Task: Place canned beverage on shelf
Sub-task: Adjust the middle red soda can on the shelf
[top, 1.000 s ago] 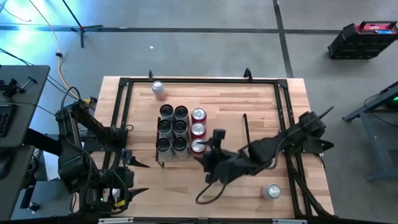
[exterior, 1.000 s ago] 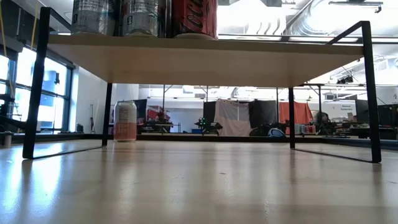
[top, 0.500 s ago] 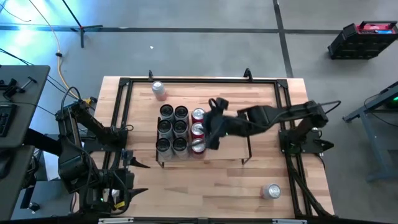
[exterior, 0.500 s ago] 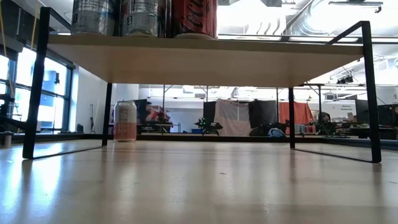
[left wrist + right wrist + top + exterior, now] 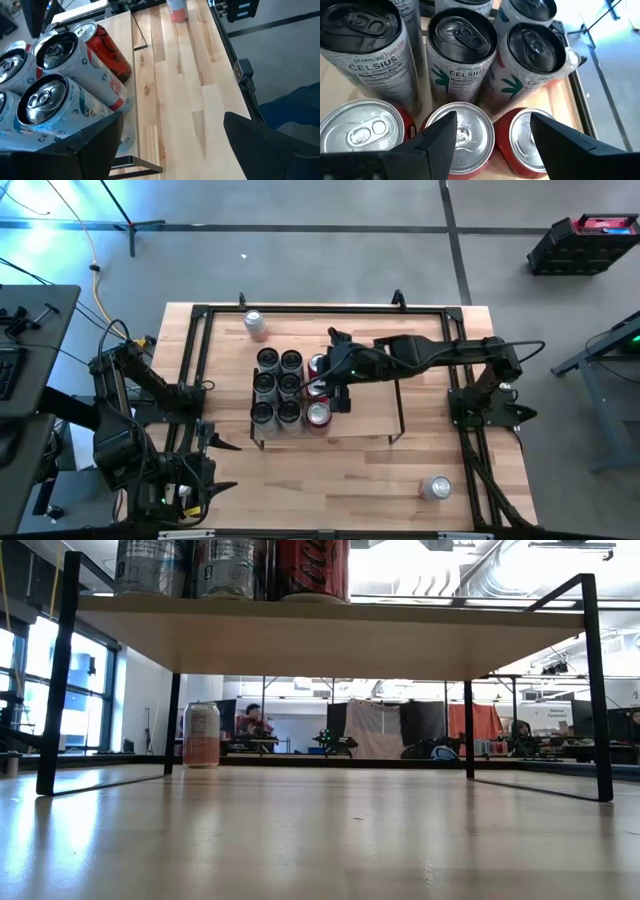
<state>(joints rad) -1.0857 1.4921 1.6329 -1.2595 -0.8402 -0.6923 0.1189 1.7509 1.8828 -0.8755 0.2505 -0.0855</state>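
Note:
The shelf (image 5: 365,395) carries several grey canned beverages (image 5: 277,386) and a row of three red cans (image 5: 318,416) at its left half. My right gripper (image 5: 324,387) hangs open over the red row. In the right wrist view its fingers (image 5: 439,134) stand on either side of the middle red can (image 5: 462,134), above it and apart from it. My left gripper (image 5: 218,463) waits open by the table's near left edge with nothing between its fingers (image 5: 92,145). From the low view the cans (image 5: 230,565) stand upright on the shelf board (image 5: 330,635).
A peach can (image 5: 255,323) stands on the table beyond the shelf at the far left, seen also in the low view (image 5: 201,735). Another can (image 5: 435,487) sits on the table at the near right. Black rails (image 5: 320,308) edge the tabletop. The shelf's right half is bare.
My right gripper has swung from the shelf's near side, beside the nearest red can, toward the table's far edge and a little left. It now hovers over the red row, turned toward the table's left. The cans have stayed in place.

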